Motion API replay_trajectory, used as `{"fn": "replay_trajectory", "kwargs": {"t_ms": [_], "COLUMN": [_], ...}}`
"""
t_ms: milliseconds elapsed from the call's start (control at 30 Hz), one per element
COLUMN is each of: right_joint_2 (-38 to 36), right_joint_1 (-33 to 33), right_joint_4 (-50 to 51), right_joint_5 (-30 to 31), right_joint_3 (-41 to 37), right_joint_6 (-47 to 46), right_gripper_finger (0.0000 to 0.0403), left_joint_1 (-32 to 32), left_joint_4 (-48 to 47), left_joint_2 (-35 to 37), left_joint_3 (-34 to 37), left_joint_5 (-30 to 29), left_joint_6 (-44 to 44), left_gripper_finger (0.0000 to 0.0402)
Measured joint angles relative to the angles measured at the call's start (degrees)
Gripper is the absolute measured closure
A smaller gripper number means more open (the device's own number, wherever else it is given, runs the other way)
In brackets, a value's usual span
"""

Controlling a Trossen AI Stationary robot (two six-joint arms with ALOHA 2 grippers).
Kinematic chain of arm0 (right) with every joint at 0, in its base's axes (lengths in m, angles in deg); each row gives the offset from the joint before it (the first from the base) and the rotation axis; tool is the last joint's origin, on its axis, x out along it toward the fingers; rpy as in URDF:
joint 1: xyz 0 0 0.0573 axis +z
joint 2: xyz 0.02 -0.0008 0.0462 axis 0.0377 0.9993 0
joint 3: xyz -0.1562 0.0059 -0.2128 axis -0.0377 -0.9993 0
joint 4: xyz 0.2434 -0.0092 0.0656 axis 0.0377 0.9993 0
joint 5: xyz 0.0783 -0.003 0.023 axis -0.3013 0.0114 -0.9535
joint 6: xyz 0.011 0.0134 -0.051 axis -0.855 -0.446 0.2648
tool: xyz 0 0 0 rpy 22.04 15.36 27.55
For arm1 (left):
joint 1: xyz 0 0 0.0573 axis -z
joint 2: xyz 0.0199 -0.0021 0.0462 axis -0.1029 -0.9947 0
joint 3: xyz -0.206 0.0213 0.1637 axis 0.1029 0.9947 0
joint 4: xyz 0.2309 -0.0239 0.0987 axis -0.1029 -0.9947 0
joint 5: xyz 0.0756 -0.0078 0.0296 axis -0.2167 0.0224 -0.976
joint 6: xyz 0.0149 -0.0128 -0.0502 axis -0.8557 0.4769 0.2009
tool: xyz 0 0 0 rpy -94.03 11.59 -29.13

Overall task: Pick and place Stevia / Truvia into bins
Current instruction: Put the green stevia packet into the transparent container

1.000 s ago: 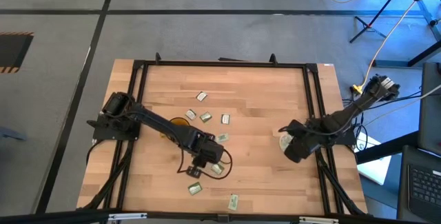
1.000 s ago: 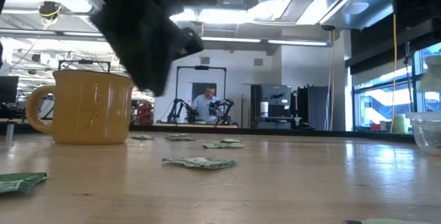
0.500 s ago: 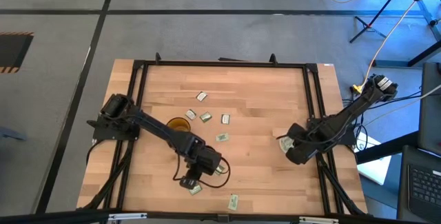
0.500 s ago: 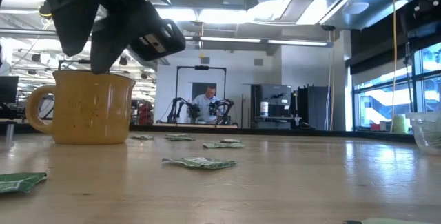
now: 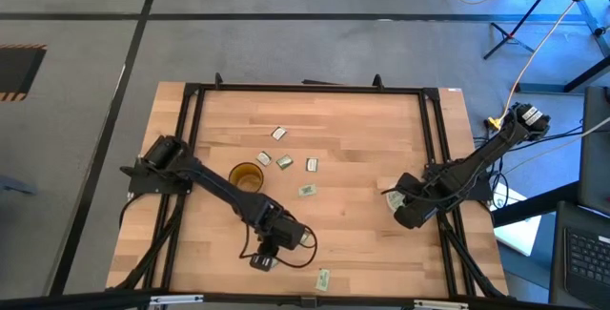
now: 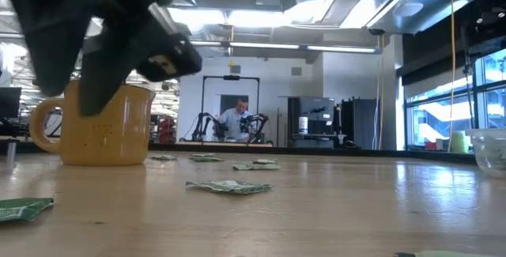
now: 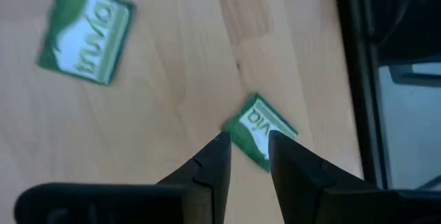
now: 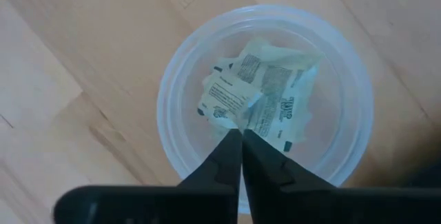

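Left claw (image 7: pixel 244 151) hangs low near the counter's (image 5: pixel 362 138) front edge, fingers slightly apart, a Truvia sachet (image 7: pixel 260 129) lying just past the tips and another sachet (image 7: pixel 86 31) nearby. Amber mug (image 5: pixel 247 175) sits behind it, more packets (image 5: pixel 284 161) scattered beyond. Right claw (image 8: pixel 241 148), fingers together, hovers over the clear cup (image 8: pixel 265 100), paper packets (image 8: pixel 262 100) inside.

A robotics lab: a wooden bench (image 5: pixel 362 138) in a black frame stands on grey floor (image 5: pixel 286 48) marked with tape lines, and beyond it, under bright ceiling lights (image 6: pixel 261 20), a seated person (image 6: pixel 236 119) works beside another arm rig (image 6: pixel 207 122).
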Motion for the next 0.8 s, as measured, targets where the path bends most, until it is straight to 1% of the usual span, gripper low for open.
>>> {"fn": "replay_trajectory", "kwargs": {"t_ms": [133,267,367,600,800], "right_joint_2": [0.0,0.0,0.0,0.0,0.0], "right_joint_1": [0.0,0.0,0.0,0.0,0.0], "right_joint_4": [0.0,0.0,0.0,-0.1,-1.2], "right_joint_5": [0.0,0.0,0.0,-0.1,-0.1], "right_joint_3": [0.0,0.0,0.0,0.0,0.0], "right_joint_6": [0.0,0.0,0.0,0.0,0.0], "right_gripper_finger": [0.036,0.0342,0.0335,0.0334,0.0334], "left_joint_1": [1.4,3.1,4.4,6.5,7.1], "left_joint_4": [0.3,0.5,0.6,4.5,4.7], "left_joint_2": [-1.1,-1.7,-2.7,-5.8,-6.6], "left_joint_3": [0.0,0.0,0.0,0.0,-0.2], "left_joint_5": [-0.8,-7.4,-10.3,-9.7,-10.4], "left_joint_6": [-0.3,-1.1,-1.1,-0.8,-0.1], "left_gripper_finger": [0.0308,0.0308,0.0308,0.0308,0.031]}}
